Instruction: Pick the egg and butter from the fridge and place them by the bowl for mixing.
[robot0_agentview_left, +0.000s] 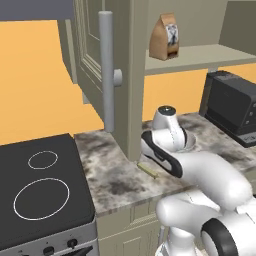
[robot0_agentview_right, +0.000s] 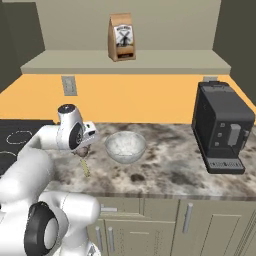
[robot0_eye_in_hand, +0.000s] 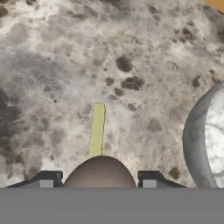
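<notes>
My gripper (robot0_eye_in_hand: 99, 180) hangs just above the marbled counter (robot0_eye_in_hand: 52, 65), shut on the tan-brown egg (robot0_eye_in_hand: 99, 172), which bulges between the two dark fingertips (robot0_eye_in_hand: 48, 179). Right below and ahead of the egg, the pale yellow butter stick (robot0_eye_in_hand: 96, 130) lies flat on the counter. The clear glass bowl (robot0_eye_in_hand: 204, 140) stands close by, a short gap from the butter. In the right base view the gripper (robot0_agentview_right: 82, 149) points down with the egg (robot0_agentview_right: 83, 150) left of the bowl (robot0_agentview_right: 125, 146), above the butter (robot0_agentview_right: 85, 167). The fridge's dark interior is out of view.
A black coffee machine (robot0_agentview_right: 222, 127) stands on the counter to the right. A brown paper bag (robot0_agentview_right: 121, 37) sits on the shelf above. The black cooktop (robot0_agentview_left: 40, 190) lies to the left. A tall beige door panel with a long grey bar handle (robot0_agentview_left: 106, 70) juts out over the counter's left end.
</notes>
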